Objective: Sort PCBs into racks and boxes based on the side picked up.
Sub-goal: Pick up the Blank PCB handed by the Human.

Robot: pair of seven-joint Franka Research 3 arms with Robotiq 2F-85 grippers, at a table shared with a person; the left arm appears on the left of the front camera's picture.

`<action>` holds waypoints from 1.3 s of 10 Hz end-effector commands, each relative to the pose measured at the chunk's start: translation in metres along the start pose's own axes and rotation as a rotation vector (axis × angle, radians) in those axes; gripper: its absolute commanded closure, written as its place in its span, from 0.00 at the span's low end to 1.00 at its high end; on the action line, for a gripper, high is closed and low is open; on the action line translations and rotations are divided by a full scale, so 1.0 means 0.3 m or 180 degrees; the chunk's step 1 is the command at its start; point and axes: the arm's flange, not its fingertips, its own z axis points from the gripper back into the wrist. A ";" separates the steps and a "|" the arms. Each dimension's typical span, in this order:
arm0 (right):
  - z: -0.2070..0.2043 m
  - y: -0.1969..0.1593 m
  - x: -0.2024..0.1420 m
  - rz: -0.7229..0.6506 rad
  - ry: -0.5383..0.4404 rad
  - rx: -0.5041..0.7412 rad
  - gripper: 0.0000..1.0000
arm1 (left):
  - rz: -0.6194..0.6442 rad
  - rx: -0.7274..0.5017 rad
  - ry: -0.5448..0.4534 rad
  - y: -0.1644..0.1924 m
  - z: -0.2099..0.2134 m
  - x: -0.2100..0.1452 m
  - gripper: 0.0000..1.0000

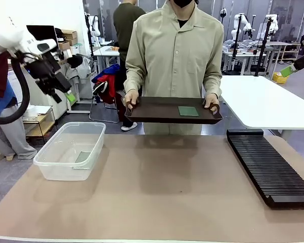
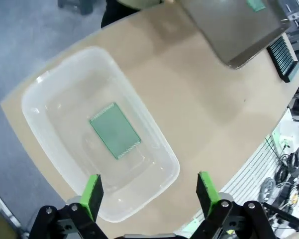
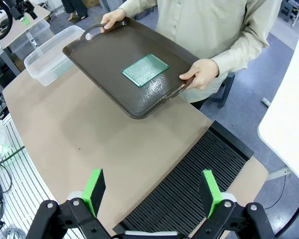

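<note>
**Asker:** Where are you in the sorting?

**Me:** Between boards, I'd say. One green board (image 2: 114,130) lies flat on the bottom of the clear tub (image 2: 64,89), which sits on the worktop (image 1: 167,187) below my left claw (image 2: 149,194). That claw hangs above the tub, fingers spread wide, with nothing between them.

**Asker:** And your other arm?

**Me:** My right claw (image 3: 152,193) is released too, and empty. It hovers over the near end of the black slotted rack (image 3: 189,184), and the slots I can see look bare.

**Asker:** What is left to sort?

**Me:** A second board (image 3: 145,70), lying flat near the middle of a dark brown tray (image 3: 99,50). The person (image 1: 174,50) holds the tray above the far edge of the worktop, with a hand (image 3: 201,73) at each end. The tray is well apart from both my claws.

**Asker:** So what comes next?

**Me:** Taking that board off the tray, I judge. One claw has to reach across, come down over it and close on its edges. A thin board lying flat on a smooth tray offers little to grip. The tray is also hand-held, so it may shift under me. Which side I pick up should decide between tub and rack, and from here I cannot tell which face is up.
</note>
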 end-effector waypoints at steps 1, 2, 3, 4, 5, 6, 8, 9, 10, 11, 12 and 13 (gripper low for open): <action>-0.004 0.000 -0.005 0.0011 0.0008 0.0031 0.00 | -0.0269 0.0254 -0.0353 -0.054 0.055 0.021 0.00; -0.004 0.000 -0.005 0.0011 0.0008 0.0031 0.00 | -0.0358 0.0498 -0.0472 -0.099 0.078 0.042 0.00; -0.004 0.000 -0.005 0.0011 0.0008 0.0031 0.00 | -0.0496 0.0606 -0.0529 -0.139 0.092 0.039 0.00; -0.004 0.000 -0.005 0.0011 0.0008 0.0031 0.00 | -0.0603 0.0697 -0.0585 -0.171 0.110 0.039 0.00; -0.004 0.000 -0.005 0.0011 0.0008 0.0031 0.00 | -0.0694 0.0710 -0.0632 -0.205 0.117 0.037 0.00; -0.004 0.000 -0.005 0.0011 0.0008 0.0031 0.00 | -0.0846 0.0704 -0.0663 -0.222 0.130 0.032 0.00; -0.004 0.000 -0.005 0.0011 0.0008 0.0031 0.00 | -0.0838 0.0559 -0.0631 -0.225 0.131 0.026 0.00; -0.004 0.000 -0.005 0.0011 0.0008 0.0031 0.00 | -0.0407 0.0420 -0.0499 -0.172 0.087 0.028 0.00; -0.004 0.000 -0.005 0.0011 0.0008 0.0031 0.00 | -0.0797 0.0656 -0.0628 -0.245 0.148 0.055 0.00; -0.004 0.000 -0.005 0.0011 0.0008 0.0031 0.00 | -0.0797 0.0656 -0.0628 -0.245 0.148 0.055 0.00; -0.004 0.000 -0.005 0.0011 0.0008 0.0031 0.00 | -0.0797 0.0656 -0.0628 -0.245 0.148 0.055 0.00; -0.004 0.000 -0.005 0.0011 0.0008 0.0031 0.00 | -0.0797 0.0656 -0.0628 -0.245 0.148 0.055 0.00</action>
